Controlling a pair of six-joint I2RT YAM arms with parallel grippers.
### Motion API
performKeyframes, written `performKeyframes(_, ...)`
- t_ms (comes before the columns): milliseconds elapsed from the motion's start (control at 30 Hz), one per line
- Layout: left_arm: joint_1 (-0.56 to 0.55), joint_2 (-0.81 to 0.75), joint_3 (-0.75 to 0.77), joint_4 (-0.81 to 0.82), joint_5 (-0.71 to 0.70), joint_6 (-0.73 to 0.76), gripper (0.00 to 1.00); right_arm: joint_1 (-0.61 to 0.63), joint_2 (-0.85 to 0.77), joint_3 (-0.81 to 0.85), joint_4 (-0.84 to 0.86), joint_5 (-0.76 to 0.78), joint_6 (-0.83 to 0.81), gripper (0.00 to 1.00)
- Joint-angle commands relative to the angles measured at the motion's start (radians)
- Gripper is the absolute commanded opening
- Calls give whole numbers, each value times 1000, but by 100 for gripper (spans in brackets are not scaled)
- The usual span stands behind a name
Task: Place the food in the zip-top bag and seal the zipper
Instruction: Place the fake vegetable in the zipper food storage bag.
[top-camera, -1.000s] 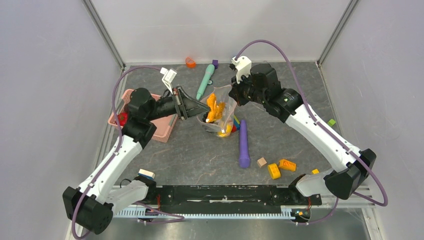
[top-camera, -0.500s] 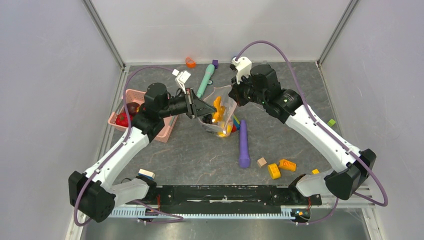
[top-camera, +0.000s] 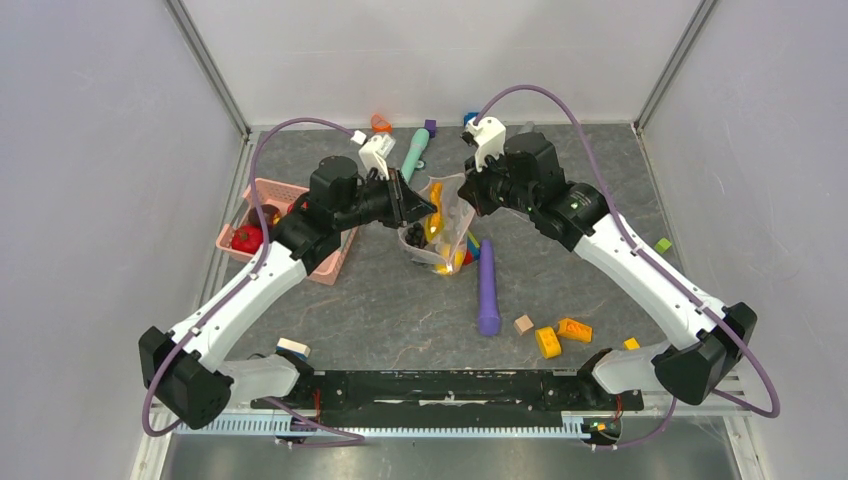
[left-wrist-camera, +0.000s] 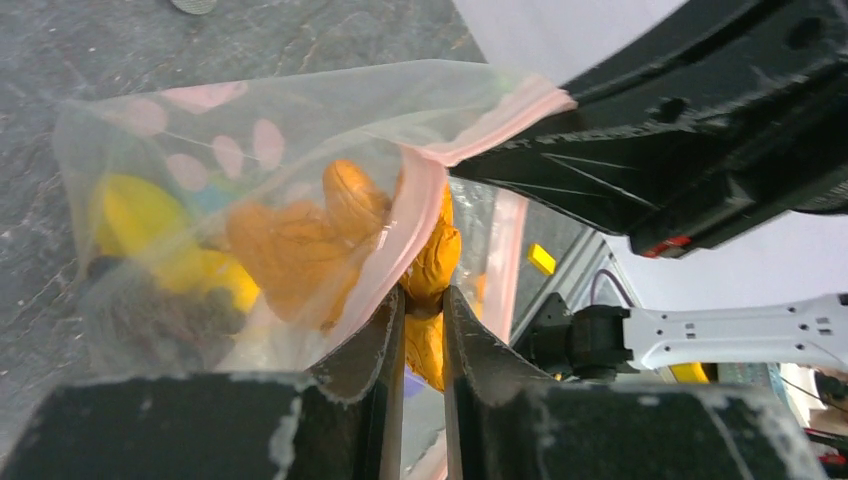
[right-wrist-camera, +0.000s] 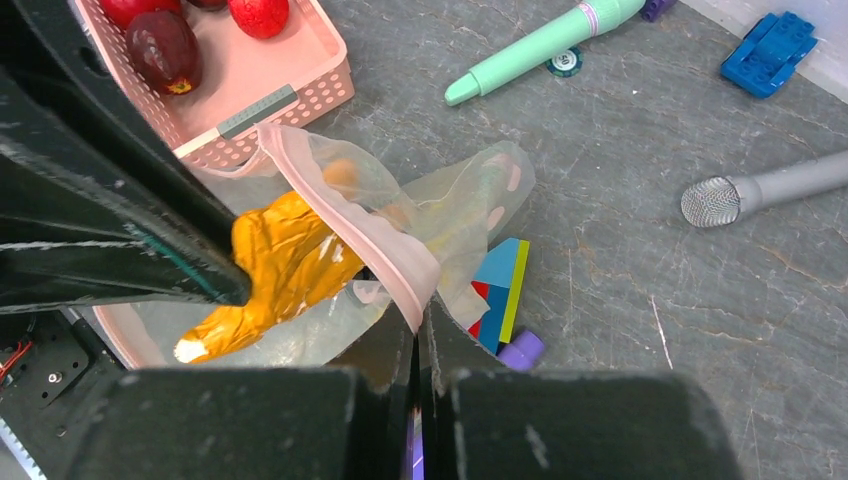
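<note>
Robot lab, white enclosure walls (top-camera: 440, 50), grey tabletop (top-camera: 400, 300)

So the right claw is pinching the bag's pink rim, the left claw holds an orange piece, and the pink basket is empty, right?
Not empty: the pink basket holds red and maroon fruit, as the right wrist view shows. The rest stands.

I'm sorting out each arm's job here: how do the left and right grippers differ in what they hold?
The left gripper is shut on an orange food piece, fingers slightly apart around it; the right gripper is shut on the pink zipper strip, fingers almost touching. The left reaches in from the pink basket side, the right from the opposite side. Both work at the mouth of the zip-top bag.
</note>
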Motion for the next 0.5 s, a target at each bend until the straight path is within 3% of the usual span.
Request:
performKeyframes(0,-17,20,53,-45,-89,58,17,1,-44,-8,62,-15,9,0)
performKeyframes(33,-19,21,55,-46,-89,59,24,1,-43,-8,61,-14,9,0)
performKeyframes(167,-24,15,59,-45,-68,59,74,1,-41,-5,61,-15,8,0)
performKeyframes(267,-26,-2,62,-45,-54,60,98,2,-39,-4,65,-15,8,0)
performKeyframes(467,-28,-46,71,-45,-5,61,100,1,-34,-4,66,-16,4,0)
